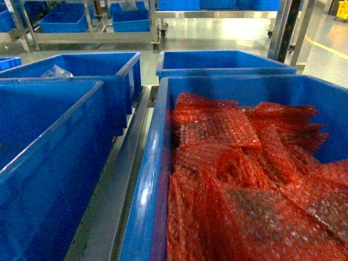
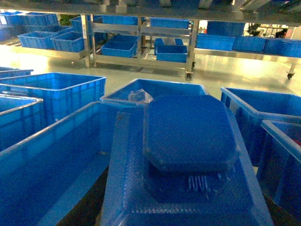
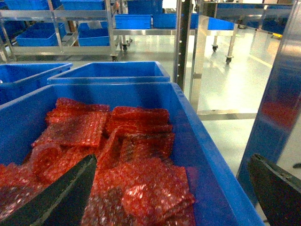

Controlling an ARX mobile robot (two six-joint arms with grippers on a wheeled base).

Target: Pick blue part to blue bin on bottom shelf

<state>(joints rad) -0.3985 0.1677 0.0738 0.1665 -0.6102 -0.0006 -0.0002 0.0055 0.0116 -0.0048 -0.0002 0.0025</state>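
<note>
Here, blue part (image 2: 188, 136) in left jaws' clench above blue bin (image 2: 42, 160), right gripper (image 3: 169, 188) spread wide over red bubble wrap (image 3: 127, 155).

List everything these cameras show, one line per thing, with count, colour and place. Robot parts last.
Near bin: one, blue, right of centre in the head view, holding the wrap.
Bubble-wrap pieces: many, red, heaped in that bin.
Left bin: one, blue, left foreground of the head view.
Rear bins: two, blue, behind the front pair; the left one holds a clear bag.
Blue part: one, blue, flat with cut corners, held in the left gripper's jaws in the left wrist view.
Racks: steel, across the floor, loaded with blue bins.
Right gripper: black fingers spread wide over the wrap.
Left gripper: black fingers holding the blue part.
</note>
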